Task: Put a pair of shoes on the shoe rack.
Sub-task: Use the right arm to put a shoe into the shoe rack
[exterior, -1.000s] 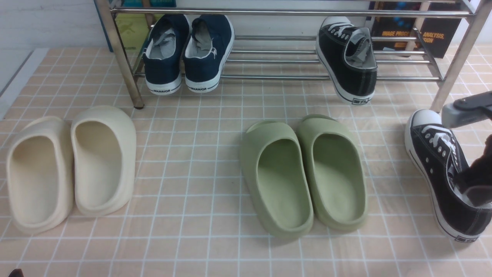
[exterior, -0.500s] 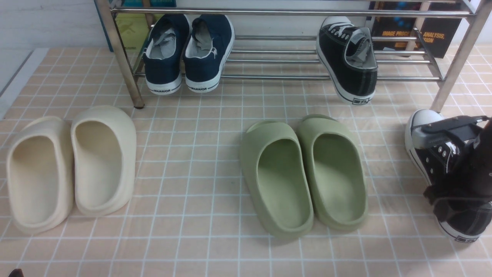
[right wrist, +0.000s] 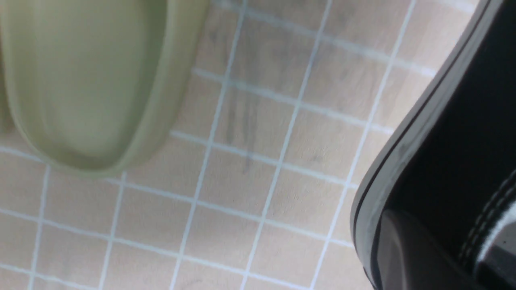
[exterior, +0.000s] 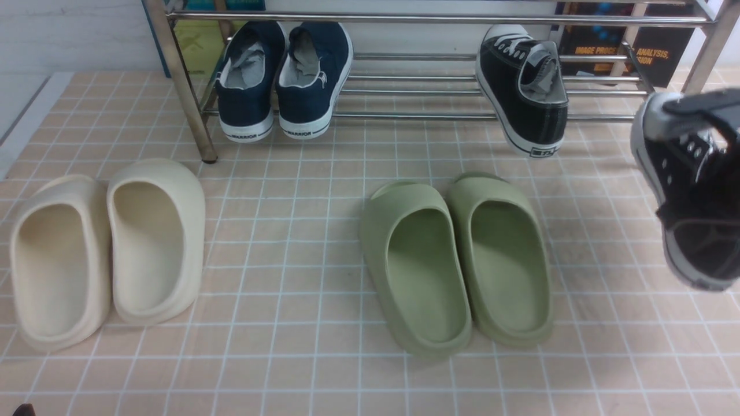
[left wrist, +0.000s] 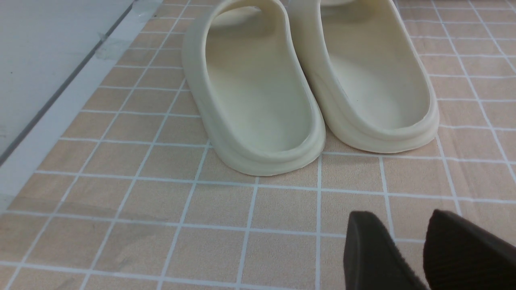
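One black sneaker [exterior: 523,86] with a white toe cap rests on the lower bars of the chrome shoe rack [exterior: 404,115], heel toward me, tilted over the front bar. My right gripper [exterior: 708,179] is shut on the second black sneaker [exterior: 676,173] and holds it in the air at the far right, toe up, near the rack's right leg. In the right wrist view that sneaker [right wrist: 443,133] fills the side around my gripper [right wrist: 447,257]. My left gripper [left wrist: 403,241] hangs low over the floor with its fingers a little apart and nothing between them.
Navy WARRIOR sneakers [exterior: 283,81] sit on the rack's left end. Green slippers [exterior: 457,260] lie mid-floor, also in the right wrist view [right wrist: 88,80]. Cream slippers [exterior: 104,248] lie at left, just ahead of my left gripper [left wrist: 306,80]. Books [exterior: 653,52] stand behind the rack.
My right gripper closed on the black sneaker at the right and lifted it off the floor, up and toward the rack. The left arm has not moved.
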You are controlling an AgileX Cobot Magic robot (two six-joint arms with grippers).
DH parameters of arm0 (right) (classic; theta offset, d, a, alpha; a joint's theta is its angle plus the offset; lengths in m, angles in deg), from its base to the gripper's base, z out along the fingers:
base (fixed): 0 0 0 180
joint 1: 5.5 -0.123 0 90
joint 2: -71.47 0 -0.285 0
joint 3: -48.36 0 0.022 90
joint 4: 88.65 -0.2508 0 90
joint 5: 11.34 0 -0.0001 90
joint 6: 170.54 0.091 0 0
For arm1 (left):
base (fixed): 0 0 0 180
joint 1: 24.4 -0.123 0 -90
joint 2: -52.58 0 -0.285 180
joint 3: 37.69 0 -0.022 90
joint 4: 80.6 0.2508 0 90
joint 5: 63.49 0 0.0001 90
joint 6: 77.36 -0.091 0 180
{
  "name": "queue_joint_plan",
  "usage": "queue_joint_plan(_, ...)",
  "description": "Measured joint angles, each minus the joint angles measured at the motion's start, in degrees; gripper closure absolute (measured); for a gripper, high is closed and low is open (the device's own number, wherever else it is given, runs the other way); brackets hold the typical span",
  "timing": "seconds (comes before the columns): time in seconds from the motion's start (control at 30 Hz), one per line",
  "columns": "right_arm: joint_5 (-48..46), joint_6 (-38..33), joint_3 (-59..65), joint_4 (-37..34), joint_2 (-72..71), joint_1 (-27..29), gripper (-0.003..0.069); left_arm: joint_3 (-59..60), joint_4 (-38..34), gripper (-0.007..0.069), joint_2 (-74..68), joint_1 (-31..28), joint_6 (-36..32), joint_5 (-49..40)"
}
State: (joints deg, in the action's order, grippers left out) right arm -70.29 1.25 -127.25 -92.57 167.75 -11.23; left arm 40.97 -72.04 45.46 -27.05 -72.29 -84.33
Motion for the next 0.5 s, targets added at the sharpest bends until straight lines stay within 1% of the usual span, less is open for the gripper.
queue_joint_plan(0.23,-2.35,-0.55,-8.81,-0.29,3.60,-0.02,0.0653,0.00,0.00,0.0386,0.00,0.00,0.00,0.00)
queue_joint_plan(0.5,-3.56,-2.75,-20.20,-0.39,14.85,-0.02,0.0653,0.00,0.00,0.0386,0.00,0.00,0.00,0.00)
